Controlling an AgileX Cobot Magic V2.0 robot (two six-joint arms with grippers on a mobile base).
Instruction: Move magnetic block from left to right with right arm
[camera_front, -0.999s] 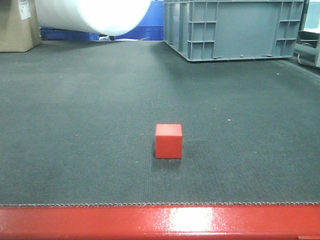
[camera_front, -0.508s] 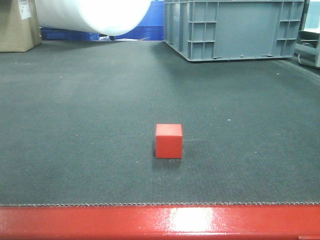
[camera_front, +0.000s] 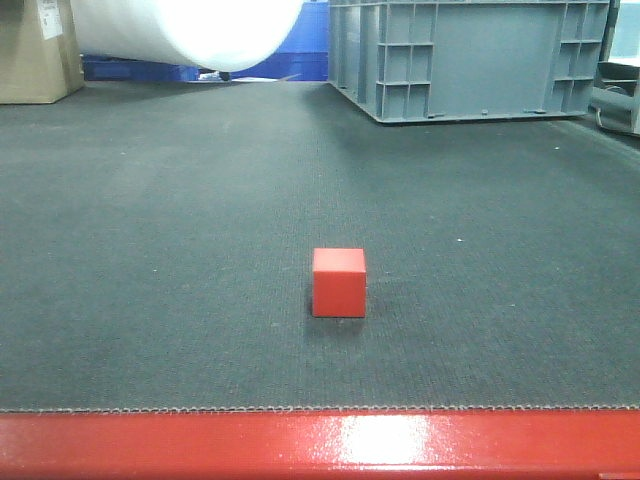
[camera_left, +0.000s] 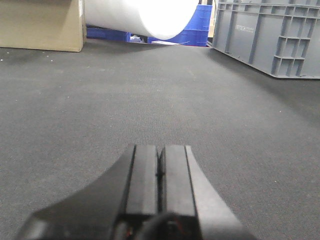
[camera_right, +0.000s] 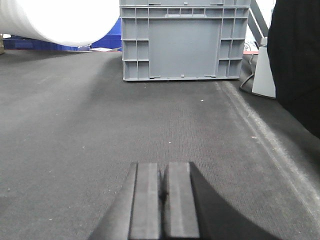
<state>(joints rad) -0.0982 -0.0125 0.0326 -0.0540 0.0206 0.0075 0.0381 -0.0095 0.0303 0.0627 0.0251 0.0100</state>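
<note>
The magnetic block (camera_front: 339, 282), a small plain red cube, rests alone on the dark grey mat near the middle of the front view. Neither gripper shows in that view. In the left wrist view my left gripper (camera_left: 160, 148) is held level well above the mat, its two dark pads pressed together with nothing between them. My right gripper (camera_right: 162, 165) looks the same in the right wrist view, shut and empty. The cube appears in neither wrist view.
A grey plastic crate (camera_front: 468, 55) stands at the back right, also in the right wrist view as the crate (camera_right: 184, 40). A large white roll (camera_front: 185, 28) and a cardboard box (camera_front: 35, 50) sit at the back left. A red edge (camera_front: 320, 445) borders the mat's front.
</note>
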